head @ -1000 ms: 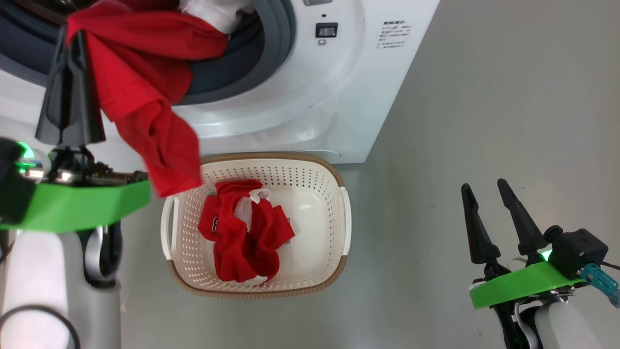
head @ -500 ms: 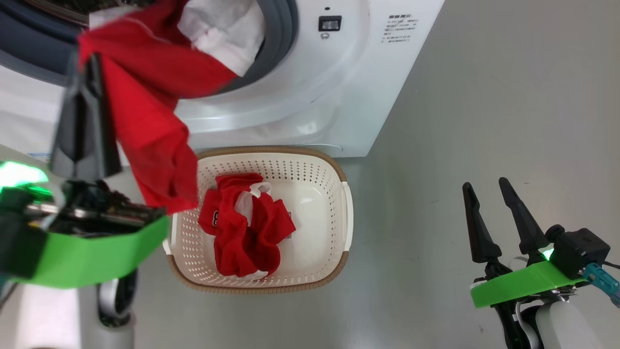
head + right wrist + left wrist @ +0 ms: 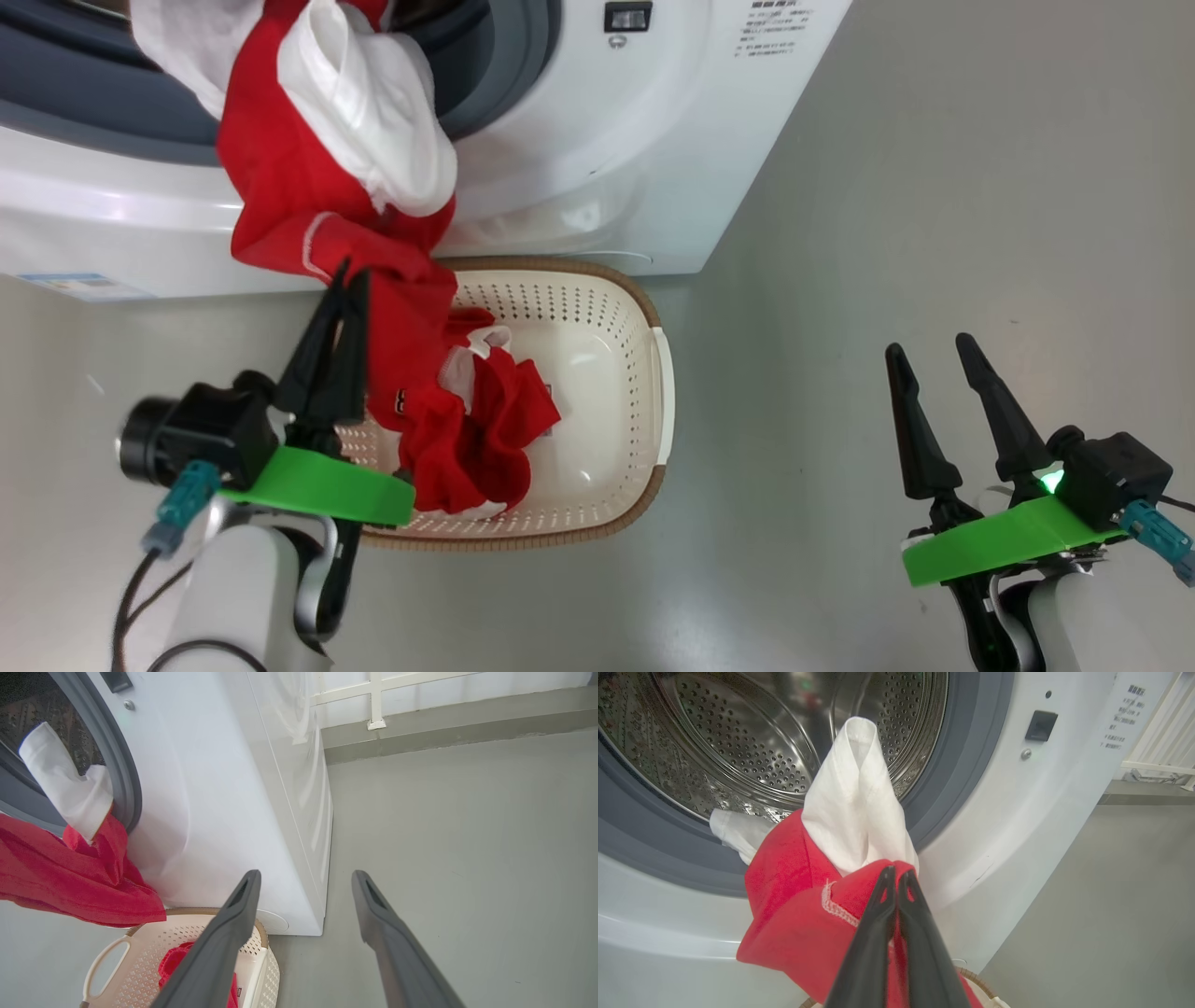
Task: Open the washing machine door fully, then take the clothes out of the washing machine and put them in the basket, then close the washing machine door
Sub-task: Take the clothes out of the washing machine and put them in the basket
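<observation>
My left gripper point(image 3: 350, 273) is shut on a red garment with white panels point(image 3: 308, 187), which trails out of the washing machine point(image 3: 597, 159) mouth and hangs over the basket's left end. In the left wrist view the same garment point(image 3: 808, 919) is pinched at the left gripper point(image 3: 896, 872), its white part stretching back to the steel drum point(image 3: 752, 742). The cream basket point(image 3: 616, 373) stands on the floor against the machine's front, with another red garment point(image 3: 481, 429) inside. My right gripper point(image 3: 924, 347) is open over bare floor to the right, holding nothing. The washing machine door is out of view.
Grey floor point(image 3: 934, 187) spreads to the right of the machine and basket. A low wall with a white railing base point(image 3: 373, 718) runs behind the machine. The machine's white side panel point(image 3: 299, 812) stands just left of my right gripper point(image 3: 303, 877).
My left gripper has come down and toward the basket, pulling the red garment further out of the drum so its white panels now hang outside. The right arm has stayed put.
</observation>
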